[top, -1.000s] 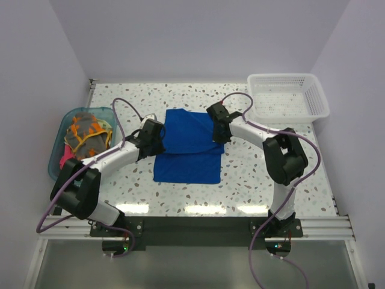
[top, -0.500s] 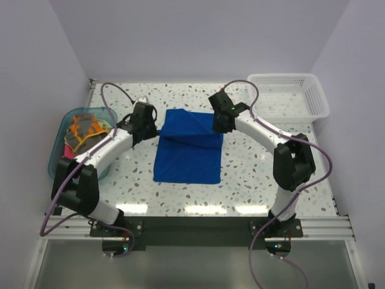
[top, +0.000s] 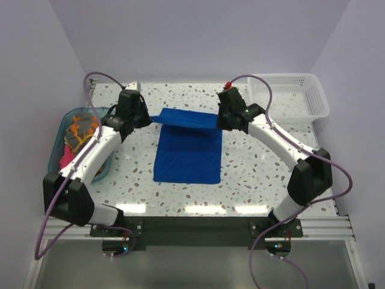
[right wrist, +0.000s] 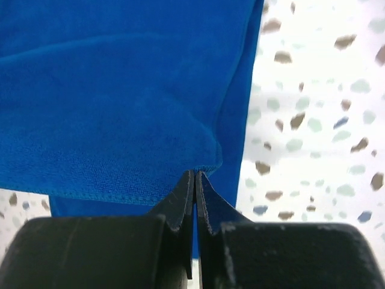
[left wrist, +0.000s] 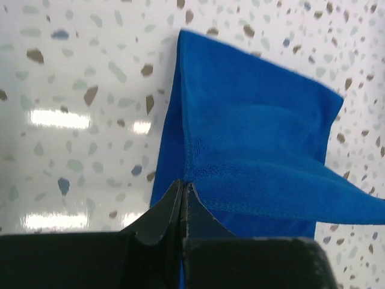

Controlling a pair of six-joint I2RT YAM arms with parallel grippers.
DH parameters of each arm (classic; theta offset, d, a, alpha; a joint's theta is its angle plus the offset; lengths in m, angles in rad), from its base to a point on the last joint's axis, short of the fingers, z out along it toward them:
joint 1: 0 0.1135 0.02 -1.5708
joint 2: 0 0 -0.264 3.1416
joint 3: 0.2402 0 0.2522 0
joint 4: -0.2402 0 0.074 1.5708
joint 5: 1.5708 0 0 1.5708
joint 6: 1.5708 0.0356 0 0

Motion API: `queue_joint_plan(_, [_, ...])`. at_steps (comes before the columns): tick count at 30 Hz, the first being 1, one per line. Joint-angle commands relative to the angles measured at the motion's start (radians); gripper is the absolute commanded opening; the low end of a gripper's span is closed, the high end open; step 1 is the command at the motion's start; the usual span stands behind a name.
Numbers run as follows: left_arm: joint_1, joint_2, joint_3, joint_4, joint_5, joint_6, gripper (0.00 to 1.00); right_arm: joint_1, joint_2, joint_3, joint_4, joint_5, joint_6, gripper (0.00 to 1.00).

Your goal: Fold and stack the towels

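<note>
- In the top view, the blue towel [top: 187, 158] is seen in the middle of the desk [top: 258, 174]. Its near part lies flat and its far edge is lifted and stretched as a straight band between the two arms.
- Only the top view shows the teal tub [top: 55, 164] at the left edge of the desk. An orange and grey towel [top: 79, 129] and a pink towel [top: 66, 159] are heaped in it.
- The white basket [top: 317, 103] at the far right corner is also shown only in that view.
- How the cloth is held cannot be made out from above; it is shown by the wrist views.
- In the left wrist view, the left end effector [left wrist: 183, 188] is closed to a thin slit, with the stitched left corner of the blue towel pinched between the tips.
- In the right wrist view, the right end effector [right wrist: 195, 177] is likewise pressed together, and the hemmed right corner is clamped in it.
- Both wrist views show the cloth hanging from the grip above the speckled desk.
- Compared with a second ago, both arms have been raised higher above the desk.
- The far part of the blue towel, then slack and doubled over the near part, has been drawn out taut.
- The towel's near edge has stayed where it was.
</note>
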Motion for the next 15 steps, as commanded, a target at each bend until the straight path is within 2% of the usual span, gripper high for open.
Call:
queue_joint_plan(1, [0.004,-0.1,-0.149,-0.026,0.104,-0.024,0.0,0.003,-0.096,-0.139,0.028,-0.116,0.046,0.0])
queue_joint_plan(6, [0.004,-0.211,-0.341,0.003,0.164,-0.06,0.0,0.02,-0.204,-0.327,0.045,-0.162,0.059,0.0])
queue_joint_plan(10, [0.003,-0.229,-0.481,0.046,0.21,-0.08,0.0,0.02,-0.221,-0.404,0.063,-0.173,0.06,0.0])
queue_joint_plan(15, [0.003,-0.177,-0.472,0.065,0.217,-0.078,0.0,0.02,-0.195,-0.386,0.084,-0.159,0.036,0.0])
